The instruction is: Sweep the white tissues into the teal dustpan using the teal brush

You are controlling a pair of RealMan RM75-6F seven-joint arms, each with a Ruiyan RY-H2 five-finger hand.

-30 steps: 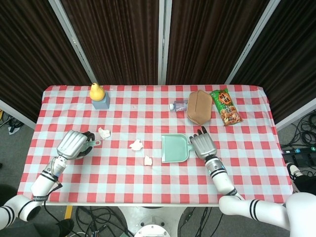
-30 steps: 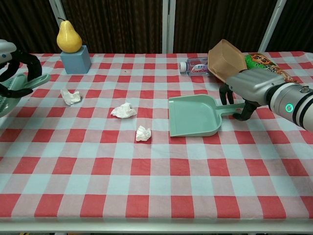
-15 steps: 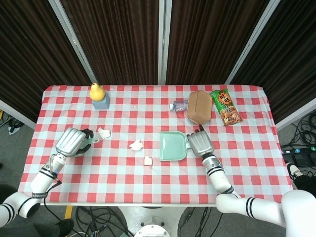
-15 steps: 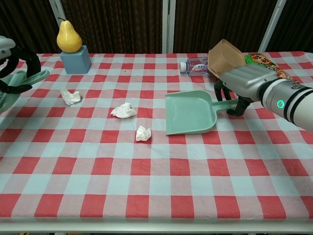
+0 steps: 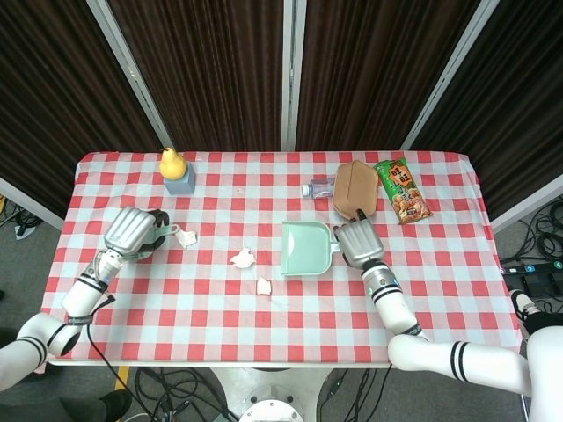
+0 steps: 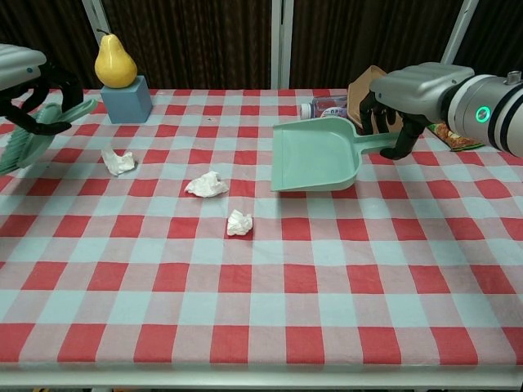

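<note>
Right hand (image 6: 409, 98) grips the handle of the teal dustpan (image 6: 315, 159), raised above the table (image 6: 261, 302); left hand (image 6: 33, 90) holds the teal brush (image 6: 24, 139) at far left; three white tissues (image 6: 206, 185) lie between them

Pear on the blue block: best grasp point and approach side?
Judging by its pose, wrap the wide lower belly of the pear from the front. It stands upright on the blue block, neck narrow and stem fragile; the left hand, holding the brush, is nearest.
</note>
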